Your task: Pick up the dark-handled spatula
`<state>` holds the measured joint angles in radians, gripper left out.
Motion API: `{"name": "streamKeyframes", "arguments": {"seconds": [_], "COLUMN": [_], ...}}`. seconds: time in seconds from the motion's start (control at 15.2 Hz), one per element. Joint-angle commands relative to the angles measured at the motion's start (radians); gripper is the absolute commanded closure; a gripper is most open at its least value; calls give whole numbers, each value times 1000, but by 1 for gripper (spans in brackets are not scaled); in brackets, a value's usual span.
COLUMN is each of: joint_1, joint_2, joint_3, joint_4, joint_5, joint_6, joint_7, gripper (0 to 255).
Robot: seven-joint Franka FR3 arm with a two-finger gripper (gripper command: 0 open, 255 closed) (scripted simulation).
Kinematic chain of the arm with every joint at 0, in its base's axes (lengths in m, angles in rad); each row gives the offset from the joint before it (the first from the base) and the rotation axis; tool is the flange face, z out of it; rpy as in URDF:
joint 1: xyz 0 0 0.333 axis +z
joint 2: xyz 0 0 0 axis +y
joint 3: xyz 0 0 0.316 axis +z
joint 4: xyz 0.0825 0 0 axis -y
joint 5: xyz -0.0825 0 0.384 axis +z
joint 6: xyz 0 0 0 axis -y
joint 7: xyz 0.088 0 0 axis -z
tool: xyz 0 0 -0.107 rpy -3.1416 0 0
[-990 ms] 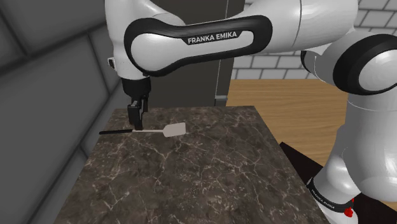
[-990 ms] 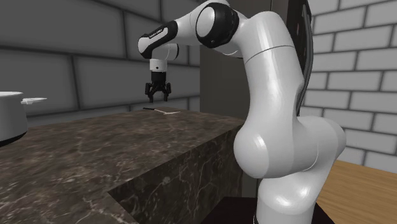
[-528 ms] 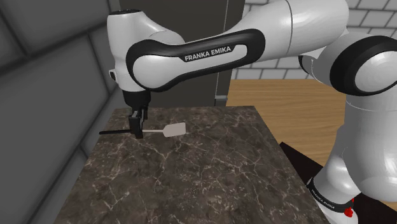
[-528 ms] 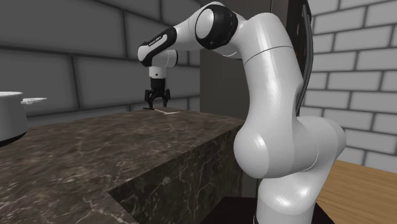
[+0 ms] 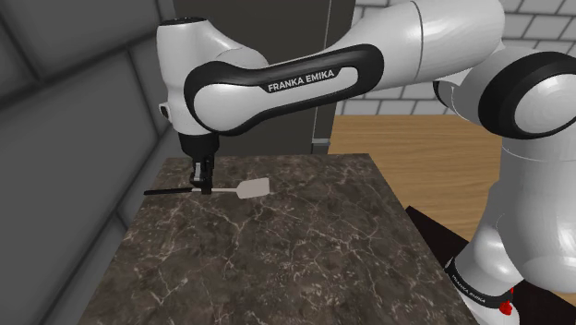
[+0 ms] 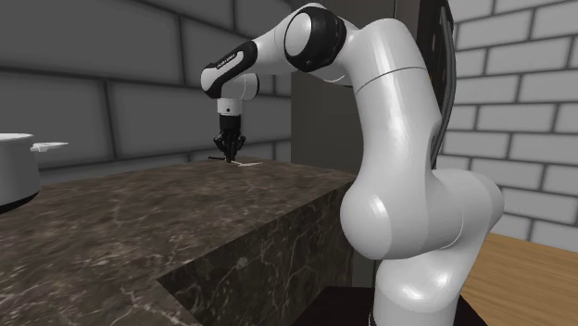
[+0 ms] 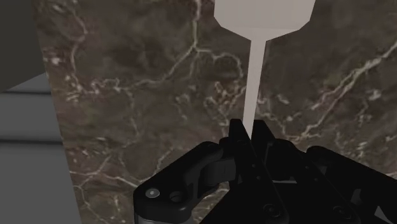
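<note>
- Location: the spatula (image 5: 247, 189) lies flat on the marble desk (image 5: 277, 249), upper left of the shoulder view, near the desk's far edge. Its dark handle (image 5: 166, 191) points toward that view's left, the pale blade (image 7: 264, 16) toward its right.
- Gripper state: the gripper (image 5: 202, 185) stands upright over the spatula, fingers drawn together and clamped on the thin shank close to where the handle begins.
- Progress: approach and closure appear complete. The lift is not yet done, since the spatula rests on the desk with no gap visible beneath it.
- Remaining: raise the spatula clear of the desk.
- Hidden: in the wrist view the gripper's body covers the shank from the fingertips back toward the handle.
- Hard to make out: in the second exterior view the spatula is a thin sliver at the fingertips. A white pot (image 6: 14, 171) is cut off at that view's left edge.
</note>
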<state>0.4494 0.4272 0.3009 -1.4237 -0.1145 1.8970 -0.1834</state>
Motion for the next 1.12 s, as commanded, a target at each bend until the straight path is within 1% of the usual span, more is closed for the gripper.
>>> {"name": "streamKeyframes", "arguments": {"seconds": [0.0,0.13,0.59,1.06], "joint_1": [0,1,7,18], "joint_2": [0,1,0,14], "joint_3": [0,0,2,3], "joint_4": [0,3,96,212], "joint_5": [0,0,2,-1], "joint_6": [0,-2,-96,-198], "joint_7": [0,0,-2,-3], "gripper": [255,255,255,255]}}
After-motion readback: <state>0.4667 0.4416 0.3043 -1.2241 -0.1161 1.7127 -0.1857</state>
